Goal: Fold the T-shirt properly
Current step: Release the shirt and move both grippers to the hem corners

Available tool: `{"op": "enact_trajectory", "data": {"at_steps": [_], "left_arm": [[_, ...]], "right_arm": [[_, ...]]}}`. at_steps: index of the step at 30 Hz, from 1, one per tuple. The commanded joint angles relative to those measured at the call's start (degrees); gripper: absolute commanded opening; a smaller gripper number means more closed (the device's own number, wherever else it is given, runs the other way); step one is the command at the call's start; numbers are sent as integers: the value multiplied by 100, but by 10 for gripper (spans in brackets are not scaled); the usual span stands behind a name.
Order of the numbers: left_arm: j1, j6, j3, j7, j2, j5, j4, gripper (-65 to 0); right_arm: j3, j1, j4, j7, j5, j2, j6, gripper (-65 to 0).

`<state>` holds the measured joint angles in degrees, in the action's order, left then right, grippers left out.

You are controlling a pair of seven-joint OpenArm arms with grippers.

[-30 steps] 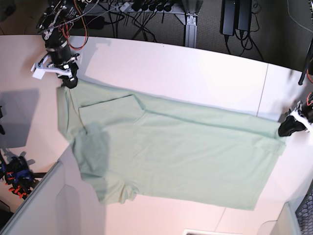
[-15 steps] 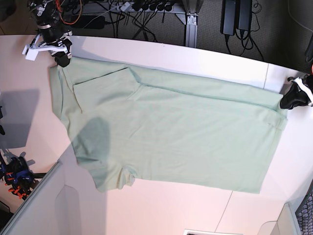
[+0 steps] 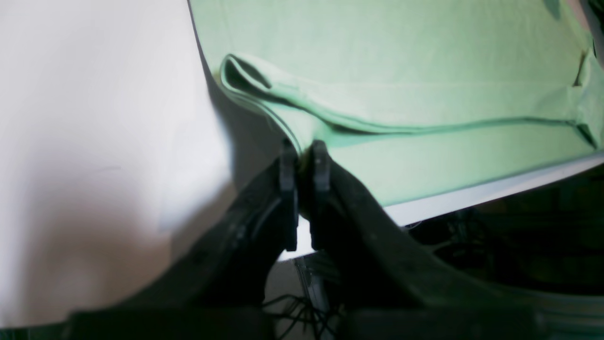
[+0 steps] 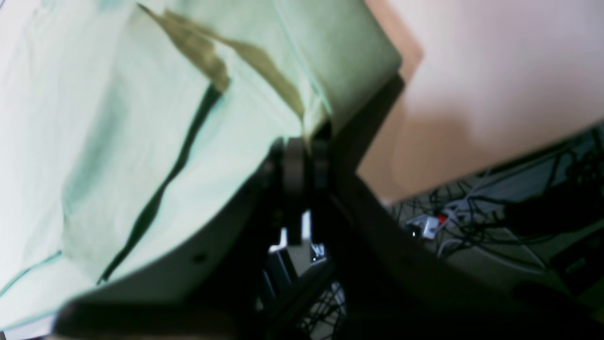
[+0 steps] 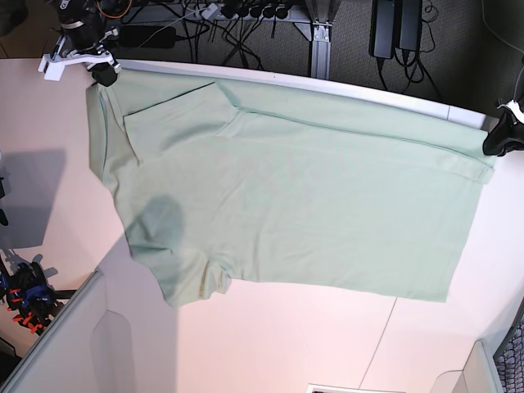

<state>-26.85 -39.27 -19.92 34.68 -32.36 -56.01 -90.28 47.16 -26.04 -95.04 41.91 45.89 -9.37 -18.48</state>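
In the base view, the T-shirt lies spread flat on the white table. Its far edge runs right along the far edge of the table. The right gripper sits at the shirt's far corner, on the left side of this view. The left gripper sits at the shirt's other far corner, on the right side of this view. A dark round shadow falls on the shirt near its short sleeve. Black cables hang behind the table, past the shirt's far edge.

In the left wrist view, the left gripper has its 2 black fingers pressed together on the edge of the shirt. A folded flap of the shirt lies just above the fingers.

In the right wrist view, the right gripper is clamped tight on a corner of the shirt. The cloth rises from the fingers and hangs in soft folds. Tangled cables show below the table edge, beside the shirt.
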Motion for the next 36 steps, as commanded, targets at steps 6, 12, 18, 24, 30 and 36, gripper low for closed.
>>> {"op": "enact_trajectory", "data": {"at_steps": [6, 12, 18, 24, 30, 36], "left_arm": [[-33, -73, -68, -144, -109, -166, -90, -650], [-33, -73, -68, -142, -81, -162, -90, -542], [-35, -73, -85, -133, -83, 15, -90, -344], [-28, -73, -739, -120, -87, -81, -138, -344], [323, -73, -1106, -310, -225, -155, -483, -345], [1543, -73, -671, -444, -289, 466, -463, -345]], "right_arm": [[52, -142, -114, -118, 48, -76, -44, -650], [50, -142, -114, -116, -192, -76, -42, -650], [52, -144, -114, -114, -400, -76, -42, -396], [258, -142, -136, -114, -601, -76, -42, -344], [850, -96, -466, -116, -476, -125, -42, -344], [876, -9, -581, -138, -498, -356, -42, -344]]}}
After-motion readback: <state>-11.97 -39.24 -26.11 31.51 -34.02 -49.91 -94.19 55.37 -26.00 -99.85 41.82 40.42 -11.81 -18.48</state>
